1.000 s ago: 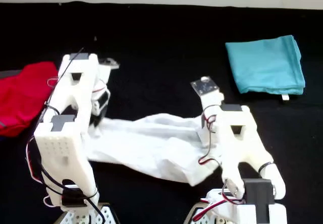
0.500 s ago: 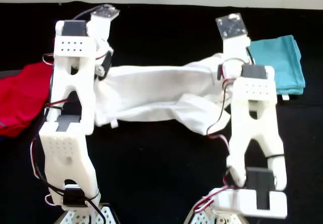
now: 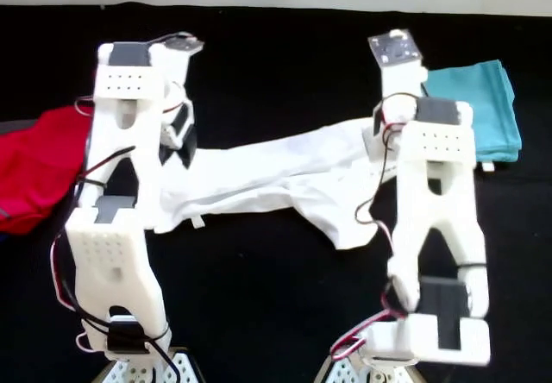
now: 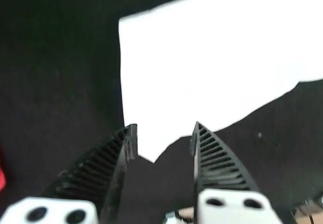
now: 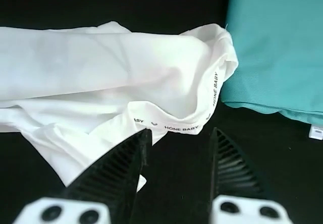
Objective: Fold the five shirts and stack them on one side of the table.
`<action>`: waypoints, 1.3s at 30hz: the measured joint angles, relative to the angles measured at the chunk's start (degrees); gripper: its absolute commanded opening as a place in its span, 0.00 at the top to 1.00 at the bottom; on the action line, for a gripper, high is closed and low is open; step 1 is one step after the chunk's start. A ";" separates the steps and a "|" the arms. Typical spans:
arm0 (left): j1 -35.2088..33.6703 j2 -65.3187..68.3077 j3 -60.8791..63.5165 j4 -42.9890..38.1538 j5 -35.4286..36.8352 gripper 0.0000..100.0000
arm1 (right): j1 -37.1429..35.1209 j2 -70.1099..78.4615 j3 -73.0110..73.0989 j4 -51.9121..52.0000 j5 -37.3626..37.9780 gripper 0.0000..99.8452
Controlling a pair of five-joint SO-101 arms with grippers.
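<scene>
Loosely stretched across the black table point(image 3: 276, 64) between the two arms: white shirt point(image 3: 276, 176).
Left gripper point(image 4: 160, 138) with fingers apart over the shirt's edge, clasping nothing; right gripper point(image 5: 179, 138) likewise spread, just short of the collar. Folded teal shirt point(image 3: 470, 111) just beside the collar end; red shirt point(image 3: 39, 163) bunched at the opposite side.
</scene>
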 measured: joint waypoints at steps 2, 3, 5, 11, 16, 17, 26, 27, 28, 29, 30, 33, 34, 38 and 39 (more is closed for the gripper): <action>-1.32 -3.34 2.90 0.53 0.00 0.82 | 0.00 -3.60 -0.09 1.67 0.00 0.81; -1.93 -5.54 4.92 0.53 0.00 0.82 | 0.00 -5.19 -0.09 2.81 0.00 0.81; -2.37 -10.29 10.55 0.53 0.00 0.82 | 0.00 -7.82 -0.09 5.19 0.00 0.81; -2.46 -20.57 35.52 -6.15 -1.76 0.82 | 0.00 -13.19 -0.09 10.73 0.00 0.82; -2.81 -21.27 50.20 -18.37 -1.76 0.82 | 0.00 -14.51 0.00 11.87 0.00 0.82; -2.81 -21.27 51.60 -19.96 -1.76 0.82 | 0.00 -14.51 0.44 11.87 0.00 0.82; -5.71 -21.36 54.77 -31.47 -1.76 0.82 | 0.00 -18.81 8.53 11.87 2.64 0.82; -6.07 -21.45 54.77 -31.65 -1.76 0.82 | 0.00 -19.96 9.14 11.87 3.25 0.82; -6.42 -21.45 55.03 -31.82 -1.76 0.82 | 0.00 -21.27 10.29 11.87 3.78 0.82; -6.51 -21.45 55.12 -32.00 -1.76 0.82 | 0.00 -22.51 11.16 11.78 4.22 0.82; -6.51 -21.45 55.12 -32.00 -1.76 0.82 | 0.00 -23.65 12.40 11.60 4.48 0.82; -6.42 -21.45 55.30 -32.79 -1.76 0.82 | -0.09 -26.37 16.18 9.93 4.75 0.82; -6.42 -21.45 55.65 -33.49 -1.76 0.82 | -0.09 -27.08 17.67 9.41 4.75 0.82; -6.42 -21.45 58.90 -36.48 -1.76 0.82 | -0.09 -29.19 22.33 8.09 4.75 0.82; -6.42 -21.63 59.96 -37.45 -1.76 0.82 | -0.09 -29.63 23.12 8.00 4.75 0.82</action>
